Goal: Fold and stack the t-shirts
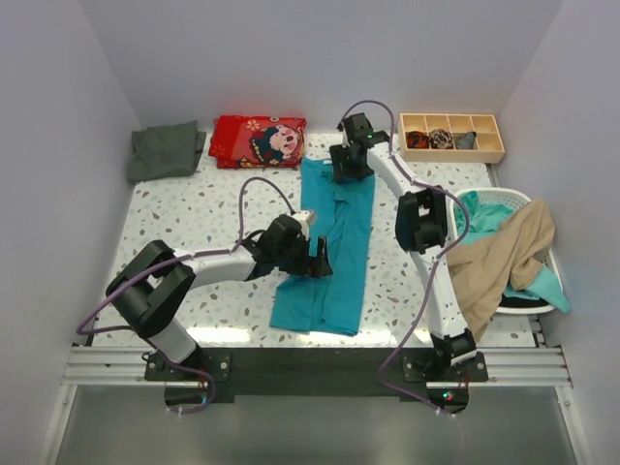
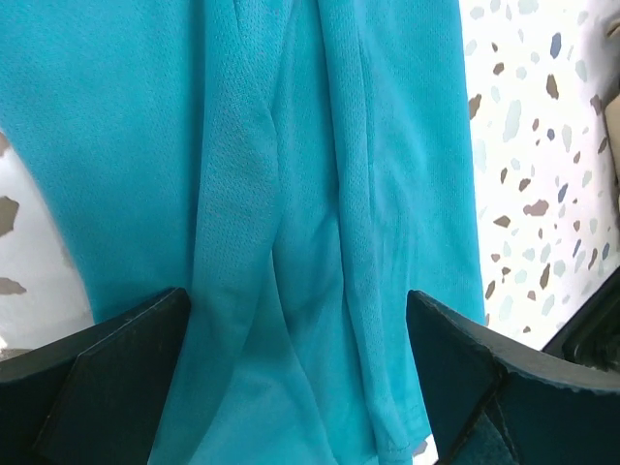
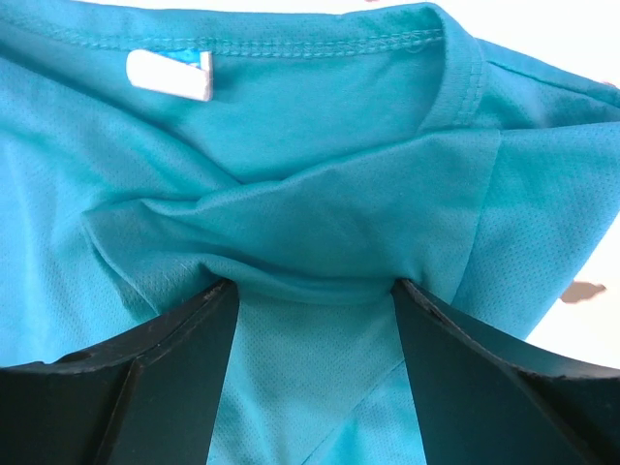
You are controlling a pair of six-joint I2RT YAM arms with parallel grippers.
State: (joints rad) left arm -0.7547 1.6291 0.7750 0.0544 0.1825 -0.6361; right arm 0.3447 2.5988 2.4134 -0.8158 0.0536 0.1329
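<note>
The bright teal t-shirt (image 1: pixel 329 242) lies as a long narrow strip down the middle of the table, collar at the far end. My left gripper (image 1: pixel 316 258) is open, its fingers (image 2: pixel 116 378) spread wide over the strip's creased middle (image 2: pixel 310 194). My right gripper (image 1: pixel 349 167) is open at the collar end, its fingers (image 3: pixel 484 368) down on the cloth with a rumpled fold (image 3: pixel 310 232) between the tips, just below the collar and white label (image 3: pixel 170 76). The dark grey-green t-shirt (image 1: pixel 167 150) lies folded at the back left. The beige t-shirt (image 1: pixel 504 257) hangs out of the basket.
A red patterned cloth (image 1: pixel 260 140) lies at the back next to the grey-green shirt. A wooden compartment tray (image 1: pixel 484 153) with small bundles stands at the back right. A white basket (image 1: pixel 513 197) at the right edge also holds more teal cloth (image 1: pixel 481 215).
</note>
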